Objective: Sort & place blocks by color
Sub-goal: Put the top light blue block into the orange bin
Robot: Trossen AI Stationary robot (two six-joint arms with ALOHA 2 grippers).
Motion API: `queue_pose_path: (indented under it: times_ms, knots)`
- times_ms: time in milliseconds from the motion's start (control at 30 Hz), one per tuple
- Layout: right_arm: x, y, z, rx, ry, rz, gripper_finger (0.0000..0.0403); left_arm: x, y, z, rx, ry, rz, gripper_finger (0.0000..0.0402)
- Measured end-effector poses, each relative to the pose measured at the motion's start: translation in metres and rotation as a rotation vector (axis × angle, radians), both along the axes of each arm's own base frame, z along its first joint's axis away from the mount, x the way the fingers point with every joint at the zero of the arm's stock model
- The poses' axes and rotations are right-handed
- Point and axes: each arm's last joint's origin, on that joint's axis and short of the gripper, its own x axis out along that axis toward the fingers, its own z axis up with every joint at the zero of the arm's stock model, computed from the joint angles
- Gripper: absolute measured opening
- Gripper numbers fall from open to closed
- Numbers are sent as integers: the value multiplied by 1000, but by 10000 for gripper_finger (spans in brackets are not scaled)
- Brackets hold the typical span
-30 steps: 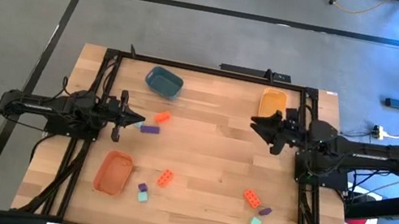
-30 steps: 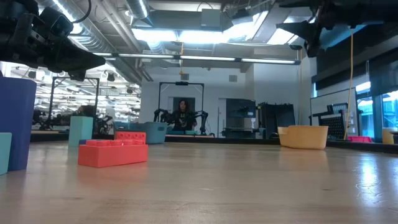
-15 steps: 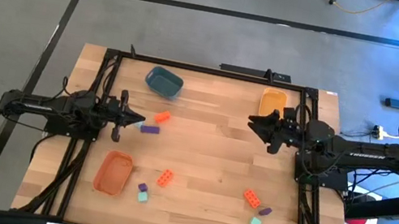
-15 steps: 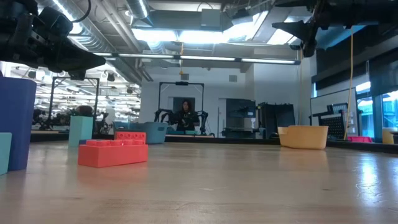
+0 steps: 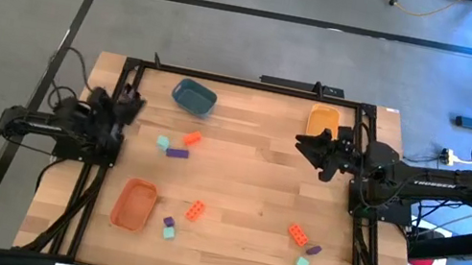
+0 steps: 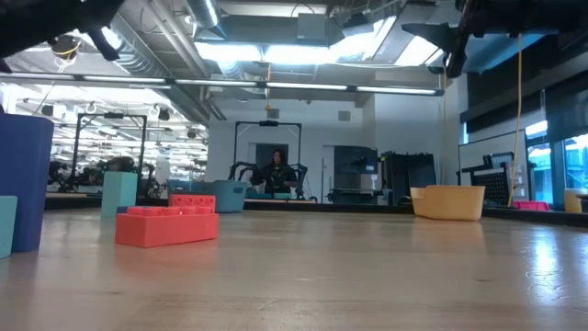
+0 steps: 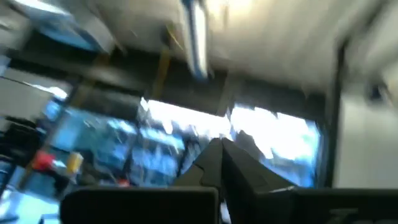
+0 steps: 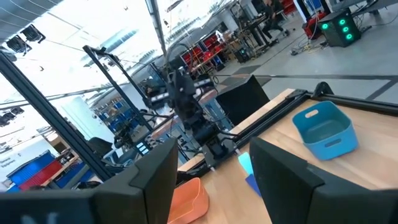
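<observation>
High view: my left gripper (image 5: 127,104) sits at the left edge, raised, empty, jaw state not discernible; my right gripper (image 5: 305,146) waits upper right beside the yellow bowl (image 5: 322,121), fingers apart, empty. Blocks: teal block (image 5: 162,142), purple block (image 5: 177,152), orange block (image 5: 192,138) left of centre; others along the bottom.

Low view: red brick (image 6: 166,225) at left, a purple block to its left.

Left wrist view: blurred windows and ceiling; risk: descending blind, nudging clustered blocks.

Right wrist view: blue bowl (image 8: 324,129) at right; risk: wrong-colour drop.
</observation>
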Motion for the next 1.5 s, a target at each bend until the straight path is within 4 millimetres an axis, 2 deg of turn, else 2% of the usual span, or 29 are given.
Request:
queue_pose_path:
  times_ms: [100, 200, 267, 367, 533, 700, 833, 933, 1233, 1500]
  knots:
    - [0, 0, 0, -1, -3, 0, 203, 7, 2, 9, -95, 68, -19, 2]
    - [0, 0, 0, -1, -4, 1, 203, 23, 3, 28, -136, 251, -25, 20]
    - [0, 0, 0, -1, -4, 1, 203, 33, 4, 43, -159, 411, -17, 43]
    - [0, 0, 1, -4, -5, 0, 203, 44, 6, 74, -211, 619, 7, 89]
    - [0, 0, 1, -4, -6, 12, 203, 53, 9, 112, -295, 985, 37, 168]
    - [0, 1, 1, -8, -6, 30, 203, 63, 10, 134, -261, 1284, 39, 208]
    - [0, 1, 1, -5, -6, 30, 203, 72, 9, 127, -189, 1577, 1, 210]
    - [0, 1, 1, -5, -6, 30, 203, 78, 6, 114, -144, 1720, -57, 209]
    - [0, 1, 0, -5, -4, 29, 203, 89, 2, 79, 73, 1848, -197, 209]
    - [0, 1, 0, -1, -3, 29, 203, 96, 23, 41, 182, 2015, -280, 209]
